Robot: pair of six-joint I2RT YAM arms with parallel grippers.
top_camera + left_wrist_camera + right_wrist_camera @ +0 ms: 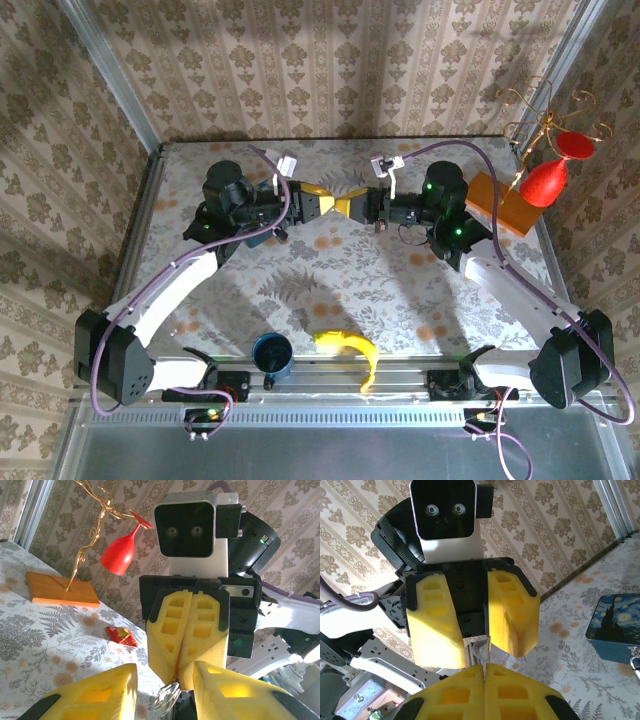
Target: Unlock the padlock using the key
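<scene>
Banana (pixel 350 350) lies nearest to me, at 6 o'clock on the table (pixel 330 280) by the near rail, with a dark blue cup (pixel 272 352) just beside it at 7 o'clock.

Further out, at the table's middle, my two grippers meet tip to tip above the surface. My left gripper (pixel 338 203) reaches in from 9 o'clock and my right gripper (pixel 356 206) from 3 o'clock. My right fingers (pixel 190 630) are pressed flat together with no gap between the yellow pads. A thin wire ring (pixel 169 699) sits at their tips, but I cannot tell whether they pinch it. My left fingers (pixel 432 625) stand apart, one on each side of my right tips, and a thin silvery sliver rises in the gap between them. They touch nothing that I can make out.

At the right edge of my right wrist view, the padlock hangs at the blue tin's clasp. I cannot pick out the key.

A blue night-sky tin (pixel 615 625) sits on the table at 3 o'clock in my right wrist view. A red wrapped sweet (pixel 120 635) lies on the table near my right gripper.

Farthest, at 2 o'clock, an orange wooden base (pixel 497 203) carries a gold wire stand (pixel 545 110) with a red goblet (pixel 545 180) hanging tilted from it.
</scene>
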